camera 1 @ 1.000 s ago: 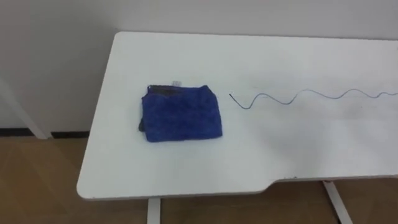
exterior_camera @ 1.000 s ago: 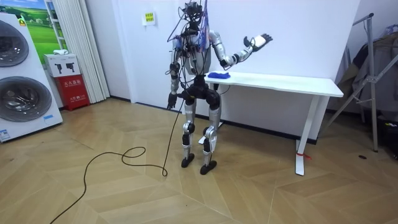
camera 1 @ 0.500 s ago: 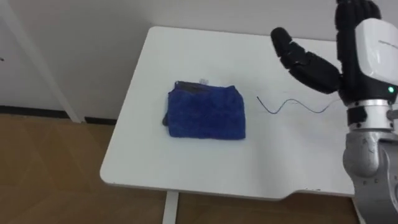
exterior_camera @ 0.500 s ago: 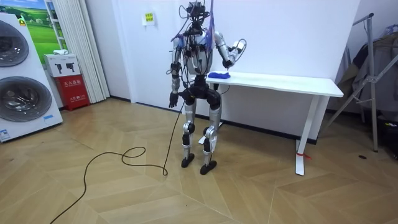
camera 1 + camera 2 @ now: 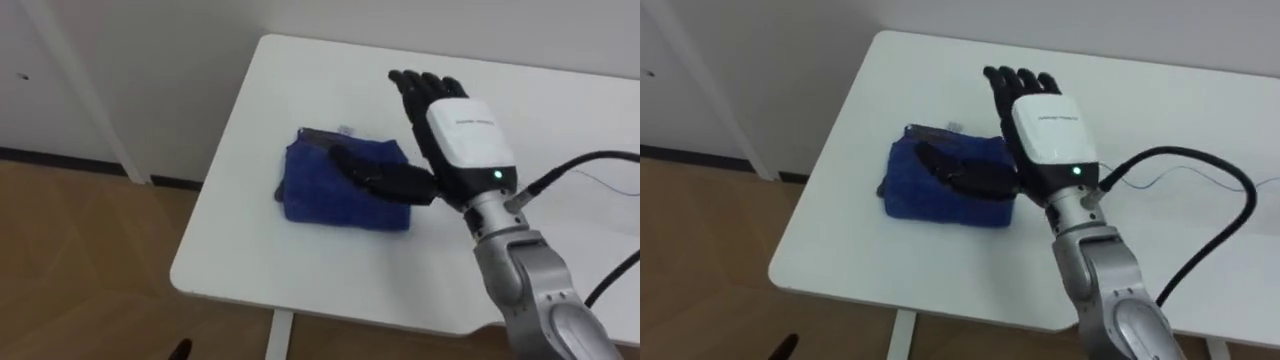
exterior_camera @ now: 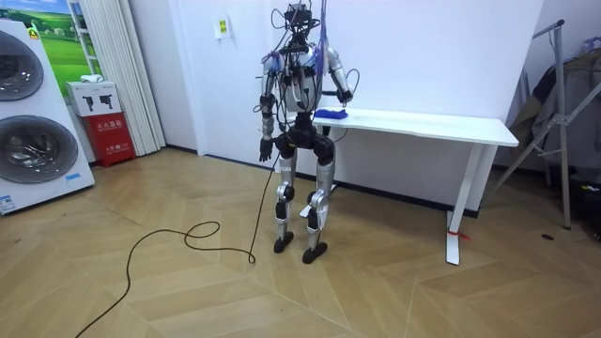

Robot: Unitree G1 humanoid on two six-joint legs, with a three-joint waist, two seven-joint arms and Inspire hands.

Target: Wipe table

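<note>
Left eye view: right hand (image 5: 455,140), fingers spread, above the right side of the cloth (image 5: 335,190); the left edge of the table (image 5: 245,250) is near the cloth. An off-centre press could bunch it or push it off.

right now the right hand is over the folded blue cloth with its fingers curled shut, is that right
Not quite. The right hand is over the folded blue cloth, but its fingers are straight and open, not curled shut; the left eye view shows this.
</note>
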